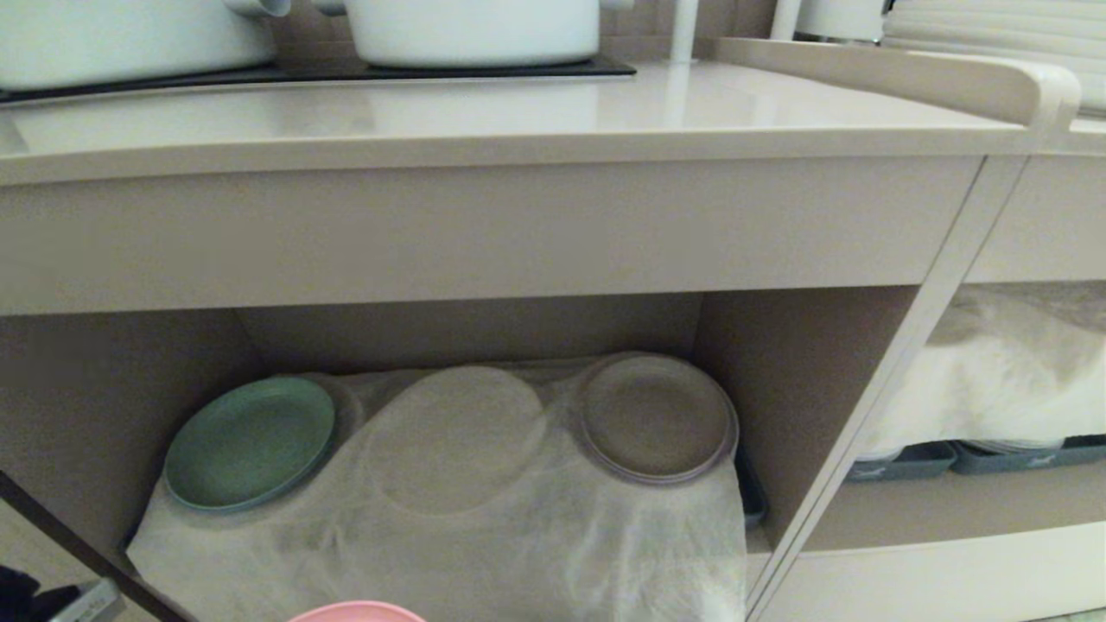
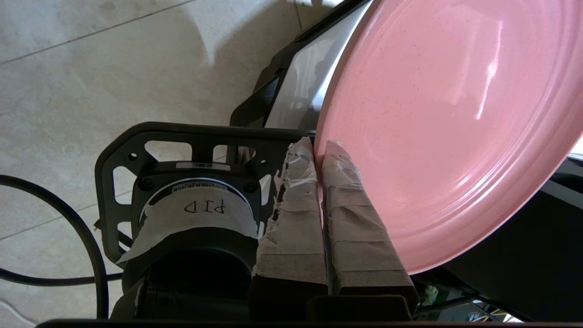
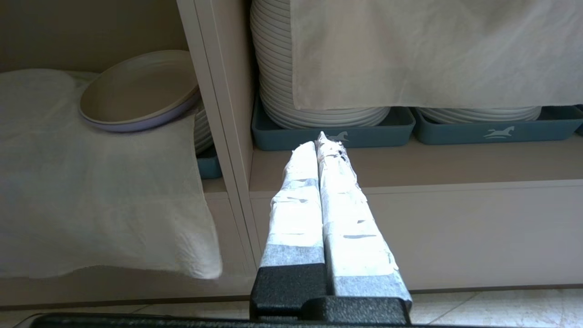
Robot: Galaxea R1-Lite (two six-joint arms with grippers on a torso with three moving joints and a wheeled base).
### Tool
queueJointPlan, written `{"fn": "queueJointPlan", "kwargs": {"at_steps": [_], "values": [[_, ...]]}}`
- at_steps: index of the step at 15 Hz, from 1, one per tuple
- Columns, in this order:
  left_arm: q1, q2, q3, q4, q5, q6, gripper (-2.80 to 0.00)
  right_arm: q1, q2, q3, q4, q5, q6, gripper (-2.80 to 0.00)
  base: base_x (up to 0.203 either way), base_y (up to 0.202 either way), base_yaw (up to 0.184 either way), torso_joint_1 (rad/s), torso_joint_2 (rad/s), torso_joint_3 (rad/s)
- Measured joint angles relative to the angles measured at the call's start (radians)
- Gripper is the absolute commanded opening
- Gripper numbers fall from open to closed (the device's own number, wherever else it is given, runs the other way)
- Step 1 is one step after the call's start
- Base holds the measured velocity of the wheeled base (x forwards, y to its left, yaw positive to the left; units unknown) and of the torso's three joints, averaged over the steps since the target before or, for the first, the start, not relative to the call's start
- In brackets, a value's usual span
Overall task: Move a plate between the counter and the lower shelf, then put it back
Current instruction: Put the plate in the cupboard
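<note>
My left gripper [image 2: 319,148] is shut on the rim of the pink plate [image 2: 455,118], which hangs over the tiled floor and my base. Only a sliver of the plate [image 1: 356,612] peeks in at the bottom edge of the head view, in front of the lower shelf [image 1: 449,484] with its wrinkled white cloth. The counter [image 1: 484,112] runs across above the shelf. My right gripper [image 3: 319,145] is shut and holds nothing; it points at the neighbouring compartment.
On the shelf cloth lie a green plate [image 1: 251,442] at the left and a beige-grey plate [image 1: 655,416] at the right. White pots [image 1: 471,30] stand on the counter's black panel. Teal-blue trays [image 3: 332,127] with white plate stacks fill the right compartment.
</note>
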Motion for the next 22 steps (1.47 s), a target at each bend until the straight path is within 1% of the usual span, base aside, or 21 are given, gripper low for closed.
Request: {"fn": "queueJointPlan", "kwargs": {"at_steps": [11, 15, 19, 22], "values": [[0.003, -0.003, -0.004, -0.002, 0.003, -0.001, -2.80, 0.000, 0.000, 0.000, 0.000, 0.000, 0.000, -2.80, 0.000, 0.000, 0.000, 0.000, 0.00, 0.000], [0.009, 0.003, -0.021, -0.013, -0.006, -0.006, -2.80, 0.000, 0.000, 0.000, 0.000, 0.000, 0.000, -2.80, 0.000, 0.000, 0.000, 0.000, 0.00, 0.000], [0.009, 0.047, -0.026, -0.149, -0.007, -0.044, -2.80, 0.000, 0.000, 0.000, 0.000, 0.000, 0.000, -2.80, 0.000, 0.000, 0.000, 0.000, 0.00, 0.000], [0.009, 0.115, -0.026, -0.218, -0.004, -0.064, -2.80, 0.000, 0.000, 0.000, 0.000, 0.000, -0.001, -2.80, 0.000, 0.000, 0.000, 0.000, 0.00, 0.000]]}}
